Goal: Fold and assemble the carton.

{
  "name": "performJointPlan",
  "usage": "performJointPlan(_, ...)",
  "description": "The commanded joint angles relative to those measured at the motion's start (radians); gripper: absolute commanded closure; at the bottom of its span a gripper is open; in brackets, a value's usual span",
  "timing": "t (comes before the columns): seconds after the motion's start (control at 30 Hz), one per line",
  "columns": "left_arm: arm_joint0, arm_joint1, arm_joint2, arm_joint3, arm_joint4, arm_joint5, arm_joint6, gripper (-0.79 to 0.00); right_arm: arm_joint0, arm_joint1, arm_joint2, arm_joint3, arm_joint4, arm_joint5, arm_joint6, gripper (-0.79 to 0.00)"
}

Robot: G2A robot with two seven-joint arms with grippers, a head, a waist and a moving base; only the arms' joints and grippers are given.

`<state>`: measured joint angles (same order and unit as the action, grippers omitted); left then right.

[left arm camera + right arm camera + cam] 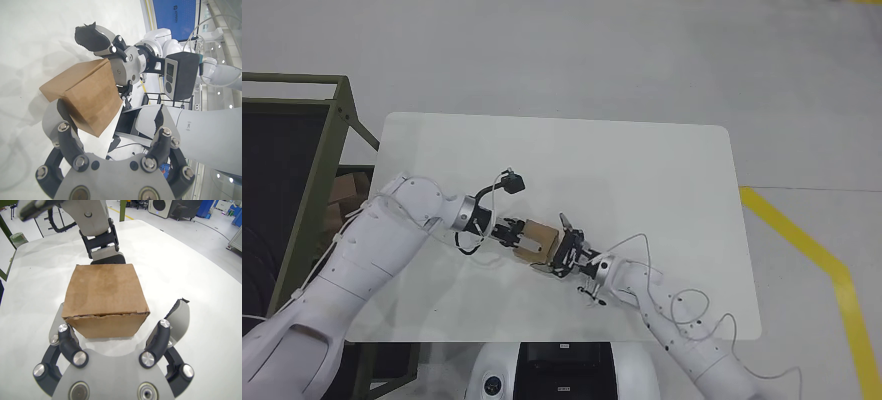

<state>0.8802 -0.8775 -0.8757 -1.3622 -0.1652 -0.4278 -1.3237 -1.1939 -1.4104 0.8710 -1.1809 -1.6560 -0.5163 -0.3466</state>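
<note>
Left gripper point(111, 111) and right gripper point(121, 308) flank the carton point(105, 291), both open, so I fear its seam springing apart.

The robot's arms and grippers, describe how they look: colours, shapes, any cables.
The left arm and right arm have smooth, rounded white shells. Thin white cables loop along the right one; a black cable curls at the left wrist. The left gripper and right gripper match: silver base plates, black linkages with shiny bolts, pale grey fingers faced with frayed black pads.
</note>
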Motion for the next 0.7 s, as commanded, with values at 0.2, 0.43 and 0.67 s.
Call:
performJointPlan(0.2,-0.002,-0.002,-0.003,0.008,0.009,0.003,0.012,-0.785,0.029,0.009,-0.022,-0.006,-0.062,-0.069,0.020,-0.785)
performJointPlan(0.43,-0.007,-0.006,0.002,0.008,0.010,0.006,0.015,-0.785,0.029,0.019,-0.034,-0.015,-0.097,-0.093,-0.015,-0.785)
performJointPlan(0.67,-0.010,-0.011,0.008,0.004,0.005,0.010,0.021,-0.785,0.019,0.029,-0.033,-0.022,-0.110,-0.084,-0.043,-0.785)
